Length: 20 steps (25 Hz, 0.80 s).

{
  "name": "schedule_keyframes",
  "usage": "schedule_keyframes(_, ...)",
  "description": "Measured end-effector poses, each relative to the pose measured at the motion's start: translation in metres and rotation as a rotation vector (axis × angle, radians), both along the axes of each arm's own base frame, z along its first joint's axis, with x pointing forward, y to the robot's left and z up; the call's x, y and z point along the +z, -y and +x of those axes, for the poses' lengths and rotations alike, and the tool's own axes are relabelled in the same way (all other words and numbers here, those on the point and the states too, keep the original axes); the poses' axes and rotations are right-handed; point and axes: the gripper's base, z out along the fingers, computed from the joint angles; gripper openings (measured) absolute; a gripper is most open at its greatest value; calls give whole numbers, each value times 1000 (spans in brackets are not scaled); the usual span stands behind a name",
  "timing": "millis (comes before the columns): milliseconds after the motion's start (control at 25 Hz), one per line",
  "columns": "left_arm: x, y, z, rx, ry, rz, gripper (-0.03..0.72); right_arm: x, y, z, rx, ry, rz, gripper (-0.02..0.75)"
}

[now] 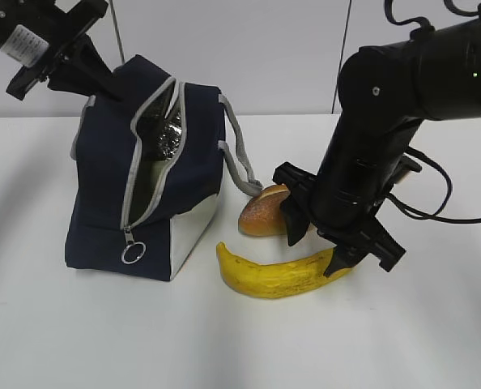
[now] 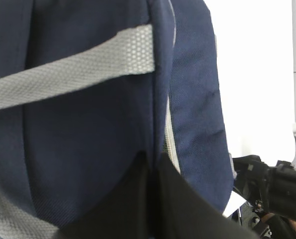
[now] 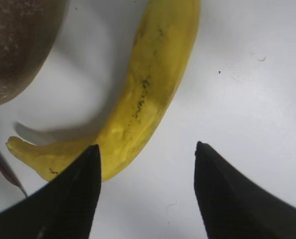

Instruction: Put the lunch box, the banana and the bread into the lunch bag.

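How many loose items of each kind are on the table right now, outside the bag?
Curved yellow banana with brown speckles: 1
Oval golden-brown bread roll: 1
Boxy navy-blue fabric lunch bag with grey zipper, unzipped, for reference: 1
Lunch box: 0 in view outside the bag
Total loose items: 2

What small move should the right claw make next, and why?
Probably shift sideways until the banana lies between its fingers, then lower and close. The right claw is open above the table, but only one finger overlaps the banana. The lunch bag is already unzipped.
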Motion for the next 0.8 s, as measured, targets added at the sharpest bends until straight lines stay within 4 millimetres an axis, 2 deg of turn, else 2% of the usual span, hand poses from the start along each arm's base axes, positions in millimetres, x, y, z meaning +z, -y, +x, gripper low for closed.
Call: schedule_keyframes(800,0,0,0,0,0,0,-3,-30,-7,12,-18,-2,16,439)
